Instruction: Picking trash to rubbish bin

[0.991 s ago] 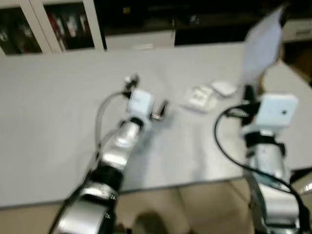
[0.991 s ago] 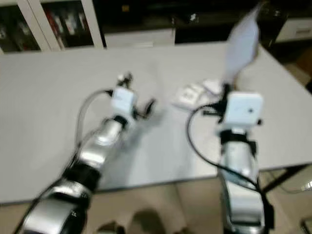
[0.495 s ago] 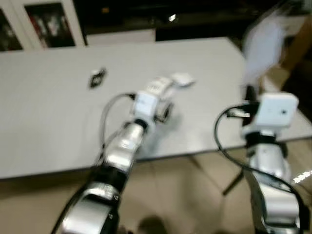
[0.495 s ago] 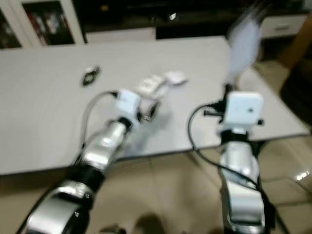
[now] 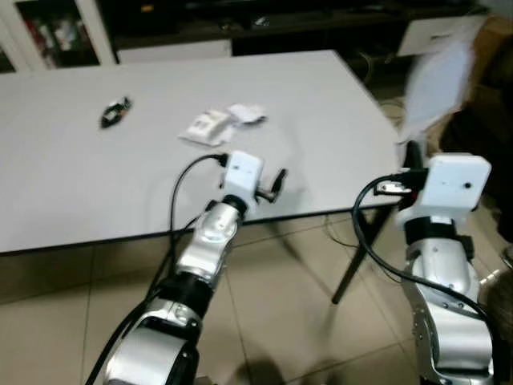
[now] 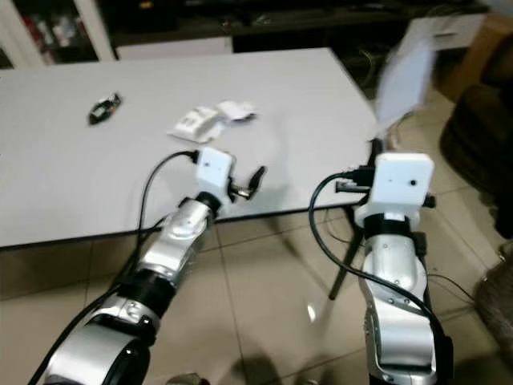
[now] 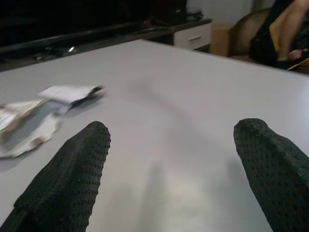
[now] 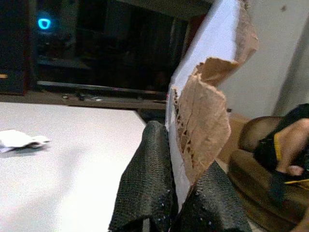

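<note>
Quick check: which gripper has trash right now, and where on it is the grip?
The right gripper pinches a torn piece of cardboard by its lower edge. The left gripper is open, holding nothing.

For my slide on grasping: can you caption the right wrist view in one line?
Right gripper jaws shut on a torn piece of cardboard, held upright past the white table edge.

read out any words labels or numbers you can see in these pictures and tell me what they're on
No text can be read anywhere.
Torn paper held in the right claw: no print legible.
White crumpled wrappers on the table: faint marks, too blurred to read.
Small dark item on the table: too small to tell.
White camera housings on the wrists: no label visible.
</note>
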Tool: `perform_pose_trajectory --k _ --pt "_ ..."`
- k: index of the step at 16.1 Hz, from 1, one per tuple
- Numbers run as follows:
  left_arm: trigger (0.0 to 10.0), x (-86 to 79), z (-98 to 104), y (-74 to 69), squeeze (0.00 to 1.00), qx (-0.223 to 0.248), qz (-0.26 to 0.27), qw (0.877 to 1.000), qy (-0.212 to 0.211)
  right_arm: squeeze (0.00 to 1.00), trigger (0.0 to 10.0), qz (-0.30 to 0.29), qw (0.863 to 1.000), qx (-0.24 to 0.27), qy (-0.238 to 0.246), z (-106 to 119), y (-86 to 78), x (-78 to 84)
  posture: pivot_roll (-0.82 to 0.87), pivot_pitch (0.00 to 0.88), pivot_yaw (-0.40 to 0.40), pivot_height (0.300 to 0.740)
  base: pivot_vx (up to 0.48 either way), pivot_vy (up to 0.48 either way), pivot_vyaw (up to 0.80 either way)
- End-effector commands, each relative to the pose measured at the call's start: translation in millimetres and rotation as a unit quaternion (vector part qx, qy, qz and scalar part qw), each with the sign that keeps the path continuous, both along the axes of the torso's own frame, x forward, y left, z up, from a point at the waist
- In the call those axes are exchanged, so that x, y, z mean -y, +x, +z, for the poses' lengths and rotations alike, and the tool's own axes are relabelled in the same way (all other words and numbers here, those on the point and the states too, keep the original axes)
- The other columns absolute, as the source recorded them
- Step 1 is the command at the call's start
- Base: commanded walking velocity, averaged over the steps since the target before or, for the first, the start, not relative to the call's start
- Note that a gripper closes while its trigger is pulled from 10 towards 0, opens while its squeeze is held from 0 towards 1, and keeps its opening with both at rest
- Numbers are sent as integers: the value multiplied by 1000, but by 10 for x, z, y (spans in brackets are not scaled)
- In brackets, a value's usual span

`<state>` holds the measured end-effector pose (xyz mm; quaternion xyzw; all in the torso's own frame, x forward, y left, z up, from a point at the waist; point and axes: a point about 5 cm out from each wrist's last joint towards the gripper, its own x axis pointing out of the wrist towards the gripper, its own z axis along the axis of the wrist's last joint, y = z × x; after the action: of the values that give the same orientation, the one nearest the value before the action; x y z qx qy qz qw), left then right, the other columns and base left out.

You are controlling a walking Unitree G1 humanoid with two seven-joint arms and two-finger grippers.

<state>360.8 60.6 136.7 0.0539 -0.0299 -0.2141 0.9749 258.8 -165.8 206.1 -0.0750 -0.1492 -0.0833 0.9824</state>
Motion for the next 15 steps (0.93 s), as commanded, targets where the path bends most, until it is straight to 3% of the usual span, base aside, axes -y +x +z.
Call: perform_pose_trajectory --k 1,7,10,15 --pt "10000 -126 20 35 0 1 17 1000 0 0 10000 9 1000 5 2 32 12 -60 54 86 7 740 0 0 800" --pt "10000 -95 58 34 0 1 1 1000 -6 0 10000 10 1000 -1 1 3 10 -65 57 89 7 740 0 0 800" --pt "10000 -66 138 33 0 14 -15 1000 -21 0 10000 12 1000 0 4 0 8 -65 57 88 6 740 87 0 0" --pt "10000 -71 137 30 0 13 -21 999 -24 0 10000 17 1000 2 2 6 18 -84 61 84 6 740 401 0 0"
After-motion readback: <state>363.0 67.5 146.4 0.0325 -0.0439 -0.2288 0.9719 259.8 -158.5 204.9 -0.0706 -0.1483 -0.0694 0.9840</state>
